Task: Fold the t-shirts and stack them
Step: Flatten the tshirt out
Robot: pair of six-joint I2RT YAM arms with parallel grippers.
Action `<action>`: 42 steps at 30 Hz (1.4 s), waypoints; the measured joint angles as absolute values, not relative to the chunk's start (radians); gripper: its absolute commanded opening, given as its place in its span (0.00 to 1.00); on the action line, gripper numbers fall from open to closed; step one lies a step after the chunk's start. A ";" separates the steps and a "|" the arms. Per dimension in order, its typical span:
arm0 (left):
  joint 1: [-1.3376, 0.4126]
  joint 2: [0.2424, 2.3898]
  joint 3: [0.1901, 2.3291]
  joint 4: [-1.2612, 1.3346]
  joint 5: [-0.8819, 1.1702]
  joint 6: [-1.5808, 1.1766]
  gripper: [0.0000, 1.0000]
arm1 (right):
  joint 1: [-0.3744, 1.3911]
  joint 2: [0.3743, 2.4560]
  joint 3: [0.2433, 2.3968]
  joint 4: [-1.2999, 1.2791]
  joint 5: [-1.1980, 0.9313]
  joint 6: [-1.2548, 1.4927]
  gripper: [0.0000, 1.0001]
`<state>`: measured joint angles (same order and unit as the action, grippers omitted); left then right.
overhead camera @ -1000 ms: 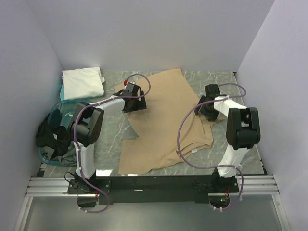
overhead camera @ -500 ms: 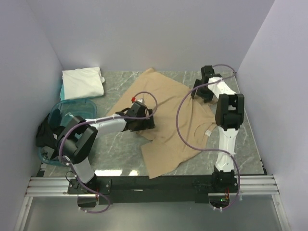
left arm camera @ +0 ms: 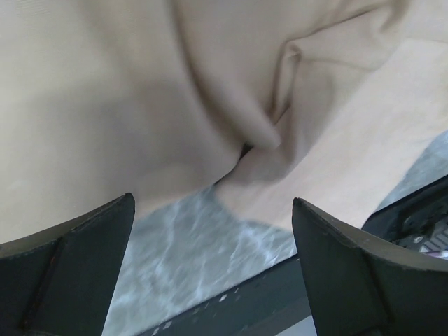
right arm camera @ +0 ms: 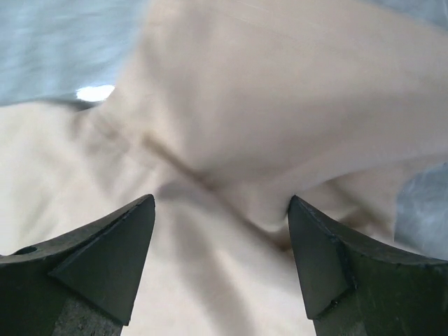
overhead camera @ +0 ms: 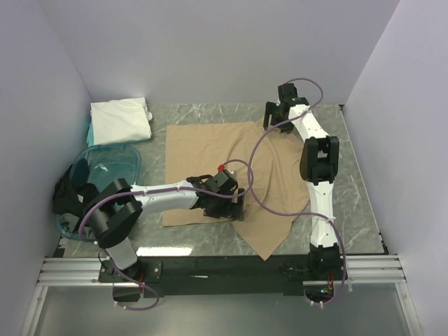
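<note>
Pale lavender walls (overhead camera: 210, 49) close in a grey-green marbled worktop (overhead camera: 353, 175), with both arm bases bolted to a metal rail (overhead camera: 224, 269) at its near edge. Across the middle of the worktop lies the tan t-shirt (overhead camera: 199, 150), spread mostly flat. Its left part forms a neat rectangle, and its near right part runs down to a point close to the rail. The white t-shirt (overhead camera: 120, 120) sits folded in the far left corner, well apart from the tan one. Just in front of it stands a translucent teal tub (overhead camera: 105, 162). The left arm reaches low across the worktop, so the left pincer (overhead camera: 234, 208) hangs over the near edge of the tan t-shirt. From its wrist camera the left pincer (left arm camera: 213, 203) stands wide open with nothing between the fingers (left arm camera: 77, 266). Below lie a soft crease of tan cloth, a strip of bare marble and the dark rail. The right arm is stretched far forward, and the right pincer (overhead camera: 270, 119) is at the far right corner of the tan t-shirt. Its wrist view is blurred, yet the right pincer (right arm camera: 220, 203) also shows its jaws apart. Tan cloth with a seam lies beneath them, and no fabric is visibly pinched. A purple cable (overhead camera: 253, 183) loops from the right arm over the cloth.
</note>
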<state>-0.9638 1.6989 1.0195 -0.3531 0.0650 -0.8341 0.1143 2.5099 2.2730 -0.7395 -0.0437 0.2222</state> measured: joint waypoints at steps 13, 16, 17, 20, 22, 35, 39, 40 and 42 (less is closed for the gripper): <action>-0.735 1.362 0.974 -0.469 -0.186 -0.833 0.99 | 0.170 1.870 1.845 -0.739 0.072 0.277 0.84; -0.622 1.359 0.932 -0.428 -0.196 -0.829 1.00 | 0.170 1.625 1.514 -0.653 0.086 0.353 0.85; -0.585 1.361 0.912 -0.416 -0.195 -0.828 1.00 | 0.170 1.570 1.427 -0.643 0.084 0.374 0.85; -0.522 1.382 0.878 -0.389 -0.177 -0.823 0.99 | 0.170 1.445 1.173 -0.602 0.073 0.437 0.85; -0.498 1.413 0.870 -0.373 -0.167 -0.821 0.99 | 0.170 1.420 1.058 -0.583 0.067 0.466 0.84; -0.415 1.508 0.795 -0.284 -0.116 -0.825 0.99 | 0.115 1.502 0.849 -0.530 0.067 0.508 0.85; -0.409 1.520 0.791 -0.263 -0.120 -0.827 0.99 | 0.054 1.542 0.835 -0.524 0.086 0.508 0.85; -0.408 1.523 0.792 -0.258 -0.121 -0.827 0.99 | 0.039 1.546 0.836 -0.519 0.086 0.508 0.85; -0.403 1.530 0.795 -0.248 -0.124 -0.828 0.99 | 0.012 1.548 0.836 -0.509 0.085 0.508 0.85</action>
<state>-0.4026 1.5299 0.7948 -0.2481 -0.1238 -0.8284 0.0116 1.5478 0.8360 -0.5091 0.0853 0.5083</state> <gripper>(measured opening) 0.994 0.849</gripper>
